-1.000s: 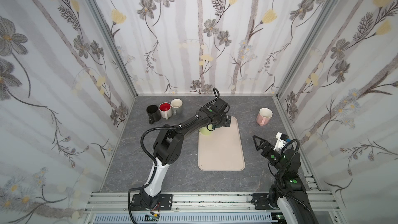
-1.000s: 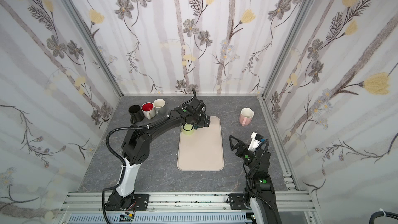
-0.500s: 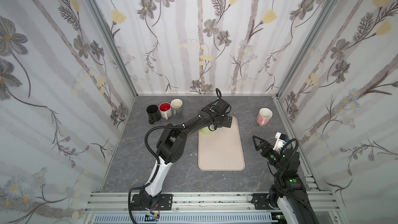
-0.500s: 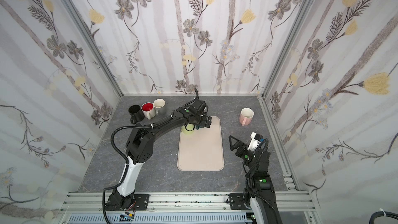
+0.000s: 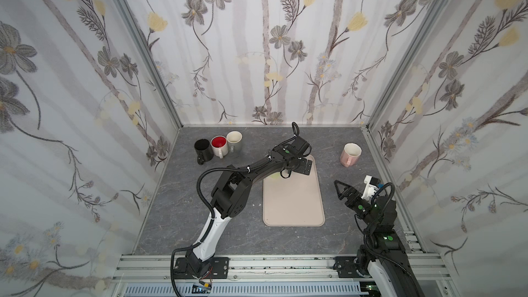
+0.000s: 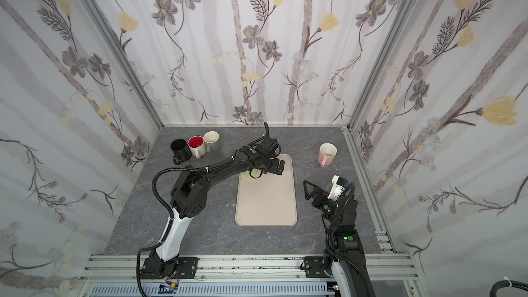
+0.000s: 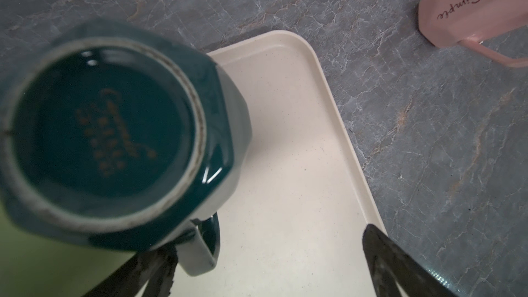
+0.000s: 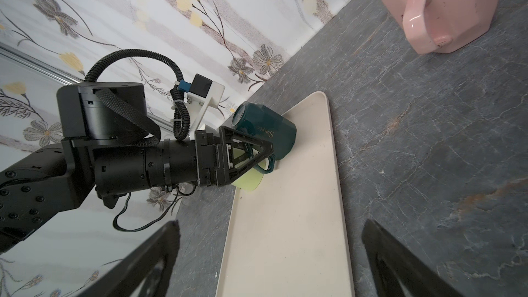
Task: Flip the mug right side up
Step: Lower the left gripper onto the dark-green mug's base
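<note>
Teal mug (image 7: 108,138): upside down, base up, on a corner of the beige tray (image 7: 300,167).
Left gripper (image 8: 268,151): jaws spread, mug handle apparently between them; contact unclear.
Right gripper (image 5: 337,184): jaws spread, empty, over the counter (image 5: 177,224), mug well ahead.

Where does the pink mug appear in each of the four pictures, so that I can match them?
In a top view: the pink mug stands upright, to the right of the beige tray, near its far end.
In a top view: the same place.
Left wrist view: it stands to the right of the tray's corner, with the word "Simple" on its side.
Right wrist view: it stands to the right of the tray, handle toward the camera.
Shared landmark: the beige tray.
</note>
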`<state>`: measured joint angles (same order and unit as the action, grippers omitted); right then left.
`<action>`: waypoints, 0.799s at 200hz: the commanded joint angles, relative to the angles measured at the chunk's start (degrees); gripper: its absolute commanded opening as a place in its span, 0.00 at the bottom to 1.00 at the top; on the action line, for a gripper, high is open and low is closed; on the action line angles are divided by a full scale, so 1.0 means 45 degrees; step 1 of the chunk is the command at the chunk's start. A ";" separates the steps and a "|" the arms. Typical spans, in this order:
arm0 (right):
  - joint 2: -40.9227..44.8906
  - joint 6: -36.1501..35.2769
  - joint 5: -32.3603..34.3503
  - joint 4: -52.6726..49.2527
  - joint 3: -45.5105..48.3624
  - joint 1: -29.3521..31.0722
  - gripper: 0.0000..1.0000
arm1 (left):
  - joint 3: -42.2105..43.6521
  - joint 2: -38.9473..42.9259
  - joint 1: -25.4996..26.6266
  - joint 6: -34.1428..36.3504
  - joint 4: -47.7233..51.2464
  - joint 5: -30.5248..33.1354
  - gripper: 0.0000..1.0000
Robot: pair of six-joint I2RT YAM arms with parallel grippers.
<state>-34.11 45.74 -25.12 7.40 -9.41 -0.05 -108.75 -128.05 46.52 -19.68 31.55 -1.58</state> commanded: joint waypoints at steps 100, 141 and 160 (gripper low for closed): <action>0.0246 0.0183 0.0262 0.0082 0.0303 -0.0007 1.00 | -0.0843 -0.0607 -0.0009 0.0113 0.1342 0.1877 0.57; 0.0186 0.0305 0.0339 0.0265 0.0375 -0.0007 1.00 | -0.1042 -0.0700 -0.0006 0.0057 0.1654 0.2378 0.43; 0.0138 0.0305 0.0294 0.0309 0.0407 -0.0006 1.00 | -0.1073 -0.0709 -0.0006 0.0048 0.1727 0.2546 0.43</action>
<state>-33.17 46.44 -24.05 7.53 -7.75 -0.05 -112.92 -131.09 46.46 -19.05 37.95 7.35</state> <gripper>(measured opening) 0.995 0.428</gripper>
